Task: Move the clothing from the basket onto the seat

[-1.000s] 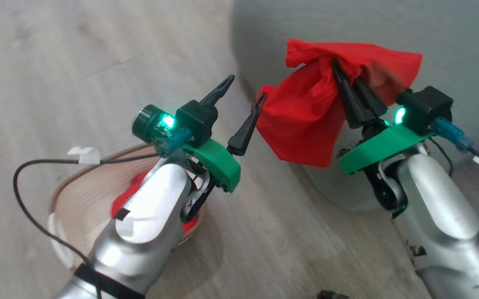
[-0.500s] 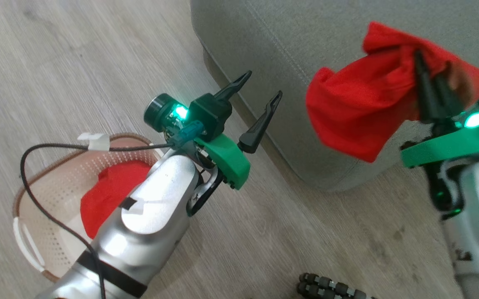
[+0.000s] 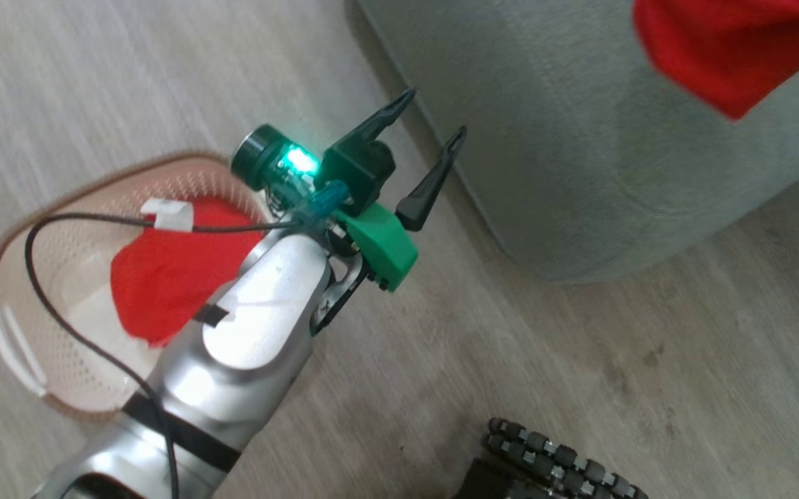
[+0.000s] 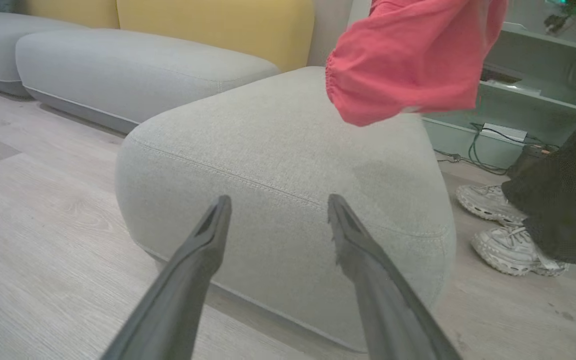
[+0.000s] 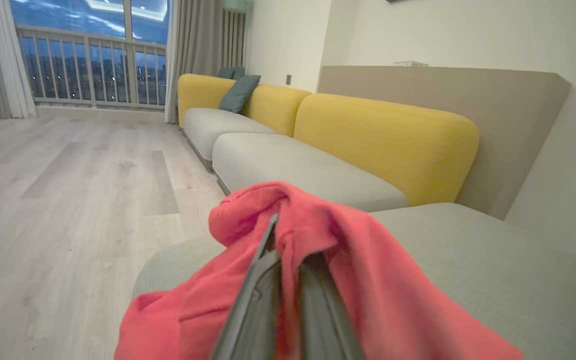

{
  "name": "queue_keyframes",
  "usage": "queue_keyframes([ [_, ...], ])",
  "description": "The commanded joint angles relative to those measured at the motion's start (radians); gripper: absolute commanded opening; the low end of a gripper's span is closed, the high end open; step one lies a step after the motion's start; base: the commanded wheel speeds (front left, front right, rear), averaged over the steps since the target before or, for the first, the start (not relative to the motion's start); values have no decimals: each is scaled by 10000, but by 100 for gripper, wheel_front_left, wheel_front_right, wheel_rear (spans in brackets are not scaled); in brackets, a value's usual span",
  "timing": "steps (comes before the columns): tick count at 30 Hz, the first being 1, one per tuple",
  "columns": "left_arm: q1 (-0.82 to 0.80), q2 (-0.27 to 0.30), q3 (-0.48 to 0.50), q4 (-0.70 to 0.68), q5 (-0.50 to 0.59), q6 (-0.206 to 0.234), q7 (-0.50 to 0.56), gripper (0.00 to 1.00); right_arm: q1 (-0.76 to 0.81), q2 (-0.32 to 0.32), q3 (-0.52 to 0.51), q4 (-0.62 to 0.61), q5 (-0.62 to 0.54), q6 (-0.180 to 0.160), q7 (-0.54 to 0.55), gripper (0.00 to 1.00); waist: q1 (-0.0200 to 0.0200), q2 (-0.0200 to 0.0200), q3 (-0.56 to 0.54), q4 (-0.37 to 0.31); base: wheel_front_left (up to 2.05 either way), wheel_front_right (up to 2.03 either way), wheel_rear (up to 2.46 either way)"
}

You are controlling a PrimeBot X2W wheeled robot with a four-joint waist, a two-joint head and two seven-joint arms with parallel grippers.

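Head view, starting at the left: the basket (image 3: 94, 181) sits on the wood floor (image 3: 441, 360). One red garment (image 3: 163, 277) lies crumpled inside it, partly hidden behind my left forearm. A black cable (image 3: 28, 277) loops across the basket from my wrist. Further right, my left gripper (image 3: 436, 112) hangs in the air with its fingers spread wide and nothing between them, tips pointing towards the near edge of the seat (image 3: 565, 152). At the top right corner the other red garment (image 3: 725, 48) hangs over the seat, cut off by the frame.

Left wrist view, again from the left: a grey sofa (image 4: 143, 75) with yellow backs runs along the wall. My two parted fingers frame the seat's rounded, stitched corner without touching it. The carried garment dangles above the seat's far side, its gathered hem lowest, with a soft shadow on the upholstery below. To the right of the seat a person's pale trainers (image 4: 492, 202) and a dark trouser leg (image 4: 562, 200) stand on the floor, with a pale green shelf (image 4: 517, 100) behind them.

Right wrist view: my right gripper (image 5: 290, 260) is clamped on that garment, fingers pressed close together. The cloth is pinched between the fingers and spills down to either side. The seat's flat top stretches beneath it and away to the right, with the sofa beyond.
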Motion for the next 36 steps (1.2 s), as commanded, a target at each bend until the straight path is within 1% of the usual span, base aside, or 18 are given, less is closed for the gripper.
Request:
queue_keyframes([
  [1, -471, 69, 130, -344, 54, 92, -47, 100, -413, -360, -87, -83, 41, -2, -63, 0, -2, 0, 569, 531, 0, 0, 0],
  [9, -1089, 69, -390, -493, 51, 340, -47, 100, -2126, -1400, -1087, 1396, 18, -2, -63, 0, -2, 0, 1764, 1427, 0, 0, 0],
  [17, -1670, 69, -1037, -684, -41, 659, -47, 100, -3354, -2513, -2153, 2745, -285, -2, -63, 0, -2, 0, 2903, 2261, 0, 0, 0],
  [21, -1899, 68, -1383, -787, -77, 838, -47, 100, -3930, -2933, -2750, 3463, -311, -2, -63, 0, -2, 0, 3427, 2629, 0, 0, 0],
  [25, -1956, 68, -1686, -859, -183, 1004, -47, 100, -4124, -3391, -3340, 3961, -400, -2, -63, 0, -2, 0, 3742, 2985, 0, 0, 0],
  [26, -1956, 68, -1686, -859, -183, 1004, -47, 100, -4124, -3391, -3340, 3961, -400, -2, -63, 0, -2, 0, 3742, 2985, 0, 0, 0],
  [29, -1895, 68, -1721, -949, -265, 1190, -47, 100, -3954, -3559, -3640, 4368, -387, -2, -63, 0, -2, 0, 3834, 3157, 0, 0, 0],
  [31, -1838, 68, -1705, -959, -273, 1252, -47, 100, -3804, -3547, -3606, 4709, -299, -2, -63, 0, -2, 0, 3871, 3211, 0, 0, 0],
  [32, -1811, 68, -1689, -957, -277, 1255, -47, 100, -3739, -3477, -3505, 4918, -185, -2, -63, 16, -2, 0, 3877, 3221, 0, 0, 0],
  [33, -1791, 68, -1667, -945, -281, 1252, -47, 100, -3670, -3395, -3360, 5114, -64, -2, -63, 36, -2, 0, 3877, 3220, 0, 0, 0],
  [34, -1771, 68, -1647, -932, -284, 1249, -47, 100, -3591, -3322, -3212, 5253, 50, -2, -63, 62, -2, 0, 3858, 3213, 0, 0, 0],
  [35, -1740, 68, -1630, -937, -303, 1247, -47, 100, -3479, -3245, -2973, 5347, 132, -2, -63, 100, -2, 0, 3818, 3204, 0, 0, 0],
  [36, -1715, 68, -1616, -949, -327, 1246, -47, 100, -3358, -3188, -2746, 5346, 217, -2, -63, 100, -2, 0, 3775, 3188, 0, 0, 0],
])
